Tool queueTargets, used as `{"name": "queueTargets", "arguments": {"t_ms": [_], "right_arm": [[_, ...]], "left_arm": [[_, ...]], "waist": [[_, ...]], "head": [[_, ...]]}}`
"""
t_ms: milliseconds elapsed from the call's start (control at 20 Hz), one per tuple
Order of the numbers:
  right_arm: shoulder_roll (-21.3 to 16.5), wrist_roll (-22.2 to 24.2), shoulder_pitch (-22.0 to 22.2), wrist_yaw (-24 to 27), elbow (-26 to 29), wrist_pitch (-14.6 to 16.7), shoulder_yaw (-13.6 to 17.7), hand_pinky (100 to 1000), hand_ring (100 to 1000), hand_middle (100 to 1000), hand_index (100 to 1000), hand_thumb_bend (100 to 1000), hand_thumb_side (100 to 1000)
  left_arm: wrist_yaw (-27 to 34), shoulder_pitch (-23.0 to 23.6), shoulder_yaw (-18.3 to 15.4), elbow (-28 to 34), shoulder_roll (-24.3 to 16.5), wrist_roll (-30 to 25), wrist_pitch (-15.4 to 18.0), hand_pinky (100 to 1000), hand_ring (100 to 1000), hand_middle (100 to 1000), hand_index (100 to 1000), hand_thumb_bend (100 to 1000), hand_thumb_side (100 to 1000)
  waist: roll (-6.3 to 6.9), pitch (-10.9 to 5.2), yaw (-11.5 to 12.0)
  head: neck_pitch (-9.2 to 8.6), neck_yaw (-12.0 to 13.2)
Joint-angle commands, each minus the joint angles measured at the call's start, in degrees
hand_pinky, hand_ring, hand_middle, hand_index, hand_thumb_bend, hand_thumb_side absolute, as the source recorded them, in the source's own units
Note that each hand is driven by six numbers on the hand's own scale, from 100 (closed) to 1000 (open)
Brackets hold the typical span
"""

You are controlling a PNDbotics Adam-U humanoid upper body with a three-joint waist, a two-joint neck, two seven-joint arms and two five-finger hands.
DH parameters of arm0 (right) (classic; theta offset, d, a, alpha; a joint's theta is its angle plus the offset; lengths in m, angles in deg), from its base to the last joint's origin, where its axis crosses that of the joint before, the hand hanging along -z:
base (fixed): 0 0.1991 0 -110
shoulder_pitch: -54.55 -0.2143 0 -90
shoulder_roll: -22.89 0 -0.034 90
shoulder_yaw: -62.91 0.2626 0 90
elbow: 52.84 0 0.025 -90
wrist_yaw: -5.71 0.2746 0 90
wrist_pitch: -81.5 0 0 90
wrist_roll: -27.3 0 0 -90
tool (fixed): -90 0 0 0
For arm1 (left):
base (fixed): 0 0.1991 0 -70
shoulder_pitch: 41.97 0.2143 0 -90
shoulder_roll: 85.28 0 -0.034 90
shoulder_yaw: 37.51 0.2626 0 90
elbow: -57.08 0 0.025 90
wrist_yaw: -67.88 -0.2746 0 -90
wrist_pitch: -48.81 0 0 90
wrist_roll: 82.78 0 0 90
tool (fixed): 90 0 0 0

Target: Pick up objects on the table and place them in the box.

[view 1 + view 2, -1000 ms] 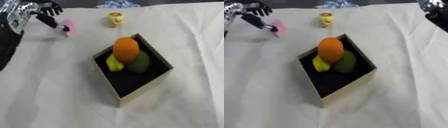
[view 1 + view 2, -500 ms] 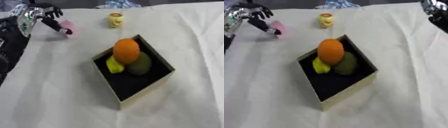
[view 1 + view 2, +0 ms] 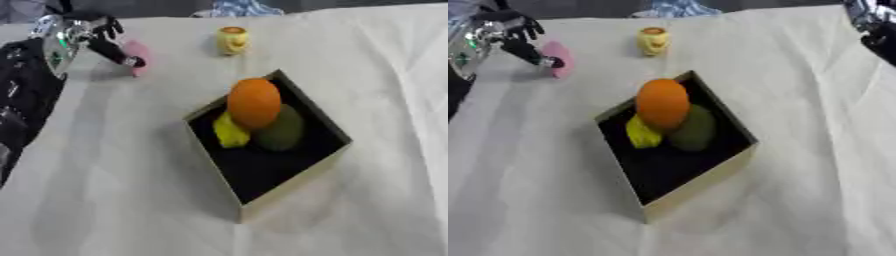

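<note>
- The left hand was at the far left of the bench, with a dark finger reaching out to the pink object. The fingertip sat against the object's near side. The other fingers looked curled above it, but whether they had closed on the object I could not tell.
- The pink object lay just to the right of that hand, on the cloth and well apart from the box. Its long axis ran roughly toward and away from the robot.
- The box stood at mid-bench, turned corner-on. It held an orange, a yellow piece and a dark green fruit, packed touching one another at its far end.
- A small yellow cup-like object stood on the far side of the bench, beyond the box.
- The right hand showed only at the upper right corner of the right eye view. Its fingers could not be made out.
- My judgement: the left hand was much the nearer to the pink object, and the carry to the box would run right and toward the robot.
</note>
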Motion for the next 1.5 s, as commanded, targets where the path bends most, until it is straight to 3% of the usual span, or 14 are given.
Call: {"name": "queueTargets", "arguments": {"t_ms": [50,300,1000,1200,1500], "right_arm": [[-1.21,-0.27,-0.94,0.24,1.24,0.07,0.45,922,956,650,717,100,642],[-1.06,-0.39,-1.04,0.28,1.3,0.15,0.55,923,955,644,716,100,643],[-0.52,-0.71,-0.81,0.17,1.19,0.32,0.93,922,954,641,714,100,628],[-0.51,-0.91,-0.47,-0.11,1.21,0.36,1.06,921,953,641,713,100,620],[-0.18,-0.98,-0.15,-0.46,1.36,0.36,0.93,921,951,642,713,100,606]], "left_arm": [[1.81,-1.54,-0.81,0.04,-0.86,0.47,-0.82,798,765,723,864,630,513],[2.74,-1.44,-1.18,-1.16,-0.4,1.11,-1.97,787,748,713,840,563,486],[5.51,-1.03,-1.53,0.34,0.07,2.88,-2.22,722,619,538,694,219,210],[8.88,-0.31,0.97,7.85,-1.83,2.32,0.18,728,629,560,703,198,157],[18.55,1.48,10.03,25.11,-5.35,-4.91,5.18,735,634,563,705,196,131]], "waist": [[-0.26,-1.06,-0.08],[-0.27,-0.7,-0.33],[-0.43,-0.95,-0.45],[-0.37,-1.5,-0.26],[-0.29,-2.74,0.38]], "head": [[-1.0,0.3],[-1.26,0.53],[-0.92,0.67],[-0.43,0.2],[0.01,-0.78]]}}
